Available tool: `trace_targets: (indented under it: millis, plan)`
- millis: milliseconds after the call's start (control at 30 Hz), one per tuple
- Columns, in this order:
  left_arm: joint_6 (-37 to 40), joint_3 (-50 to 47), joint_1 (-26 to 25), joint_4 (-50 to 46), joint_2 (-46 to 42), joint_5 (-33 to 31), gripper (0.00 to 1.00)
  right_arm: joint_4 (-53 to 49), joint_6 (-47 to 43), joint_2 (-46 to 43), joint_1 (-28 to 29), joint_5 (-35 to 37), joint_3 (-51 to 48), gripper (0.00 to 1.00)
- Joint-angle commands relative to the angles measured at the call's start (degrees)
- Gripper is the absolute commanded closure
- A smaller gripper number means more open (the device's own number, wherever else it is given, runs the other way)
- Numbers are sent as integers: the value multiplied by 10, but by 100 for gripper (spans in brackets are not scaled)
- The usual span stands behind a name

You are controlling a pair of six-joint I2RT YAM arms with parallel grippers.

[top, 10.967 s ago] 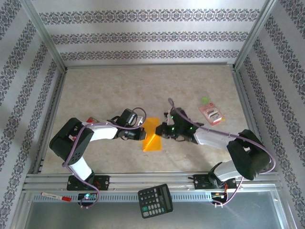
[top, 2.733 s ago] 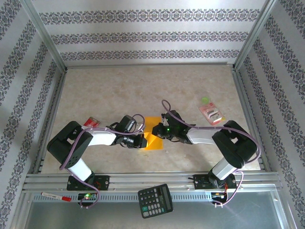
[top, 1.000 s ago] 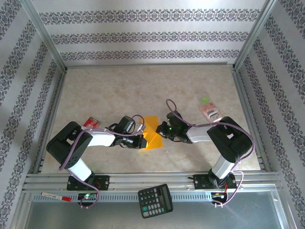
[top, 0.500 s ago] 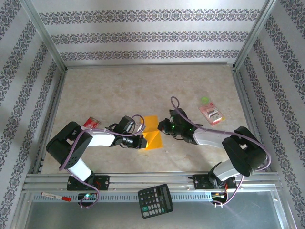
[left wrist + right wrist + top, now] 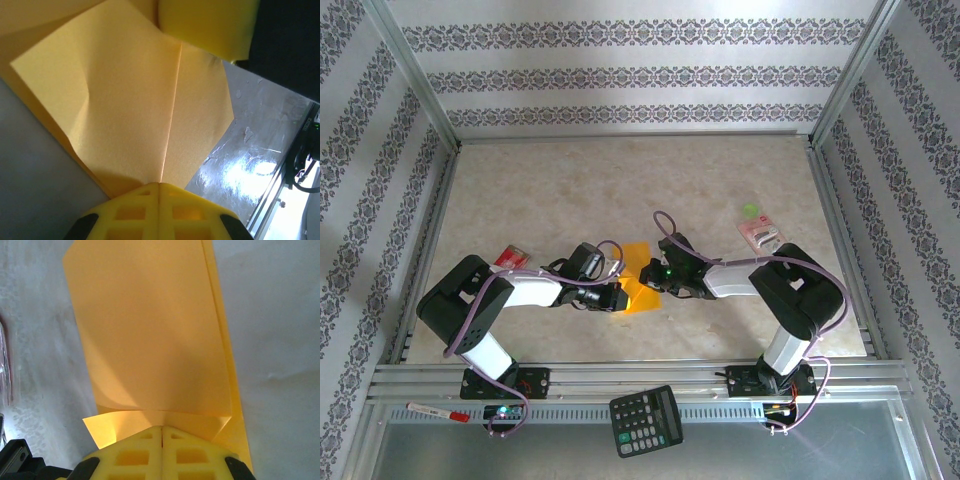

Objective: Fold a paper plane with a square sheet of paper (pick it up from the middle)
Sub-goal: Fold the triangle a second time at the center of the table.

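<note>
The square sheet of paper [image 5: 641,293], orange-yellow and partly folded, lies on the table between my two arms. In the left wrist view the paper [image 5: 130,105] shows a straight centre crease that runs down to my left gripper [image 5: 160,184], which is shut with its tips on the paper's near edge. In the right wrist view a folded flap lies over the paper [image 5: 150,330], and my right gripper [image 5: 162,428] is shut with its tips on the fold. From above, the left gripper [image 5: 616,298] is at the sheet's left lower edge and the right gripper [image 5: 654,273] at its right edge.
A pink packet [image 5: 763,238] and a small green piece [image 5: 750,210] lie to the right on the table. A red item [image 5: 512,258] sits by the left arm. A black calculator [image 5: 646,420] and a marker [image 5: 438,412] rest on the near rail. Patterned walls enclose the table.
The right gripper swung out to the right of the paper half a second ago and has come back left onto its right edge. The left gripper has moved a little toward the near rail.
</note>
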Motion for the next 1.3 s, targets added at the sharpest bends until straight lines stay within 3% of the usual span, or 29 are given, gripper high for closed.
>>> trace_targets:
  millis: [0, 67, 167, 267, 433, 833, 1267]
  plan:
    - [18, -15, 4, -134, 8, -69, 100, 6, -10, 15, -7, 0, -3, 100]
    - [7, -7, 4, -134, -20, -58, 97, 6, -6, 17, -6, 0, -13, 100]
    - [-9, 9, 4, -123, -71, -40, 84, 8, -5, 17, -5, 3, -26, 100]
    - [-35, 19, 3, -82, -101, -25, 82, 13, -2, 18, -5, 4, -36, 100]
    - [-42, 58, 4, -66, -57, -2, 100, 18, 0, 18, -5, 7, -43, 100]
    - [-37, 87, 4, -50, 54, 6, 100, 17, 2, 16, -3, 10, -45, 100]
    - [12, 10, 4, -125, 19, -23, 100, -4, -1, 20, -6, 14, -43, 100]
